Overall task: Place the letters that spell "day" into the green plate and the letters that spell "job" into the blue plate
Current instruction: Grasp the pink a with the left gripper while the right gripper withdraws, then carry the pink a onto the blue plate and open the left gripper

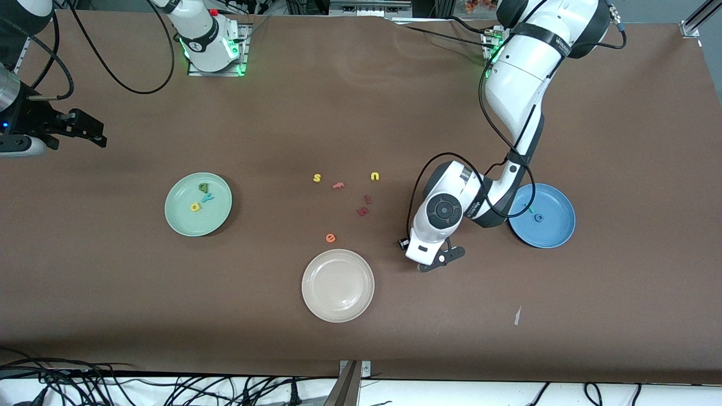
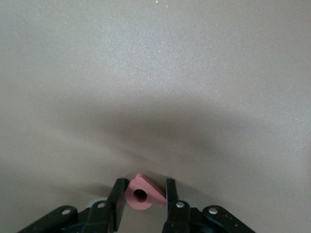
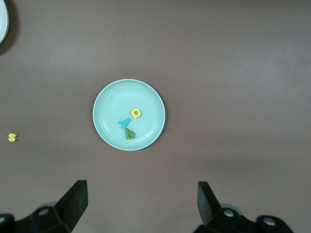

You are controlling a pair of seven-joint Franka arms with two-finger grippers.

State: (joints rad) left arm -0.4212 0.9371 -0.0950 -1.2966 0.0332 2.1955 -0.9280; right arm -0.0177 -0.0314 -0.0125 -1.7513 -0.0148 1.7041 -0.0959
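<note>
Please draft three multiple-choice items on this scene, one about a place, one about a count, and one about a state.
1. Where is the salmon-pink "b"?
A. In the blue plate
B. Between the left gripper's fingers
C. In the cream-white plate

2. How many letters lie in the green plate?
A. One
B. Three
C. Five

3. How does the right gripper stand?
A. Open, holding nothing
B. Shut on the yellow "s"
C. Shut on the orange "e"

Answers:
1. B: the left wrist view shows the "b" framed by the left gripper, low at the table between the cream-white plate and the blue plate.
2. B: the dark green "d", teal "y" and yellow "a" lie there.
3. A: its fingers stand wide apart over the green plate with nothing between them.
</note>
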